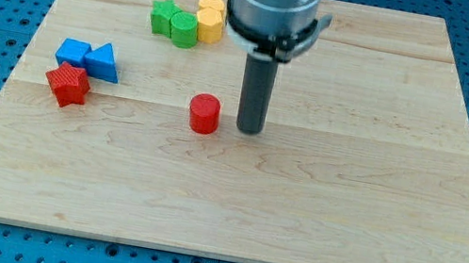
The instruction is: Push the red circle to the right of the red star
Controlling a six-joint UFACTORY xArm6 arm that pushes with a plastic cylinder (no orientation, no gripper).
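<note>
My tip [249, 131] rests on the wooden surface [315, 221] just beside the red circle [205, 113], on the side toward the view's right, with a narrow gap between them. The tool is a plain dark rod (no jaws to spread or press together), and it grips nothing.

The red star [68, 84] lies well apart from the red circle, toward the view's left. It touches a blue cube [73, 53] and a blue triangle [103, 62] just above it.

Near the view's top sit a green star [165, 17], a green cylinder [185, 29], and two yellow blocks [211, 16], clustered together.

No writing or labels can be read on anything.
</note>
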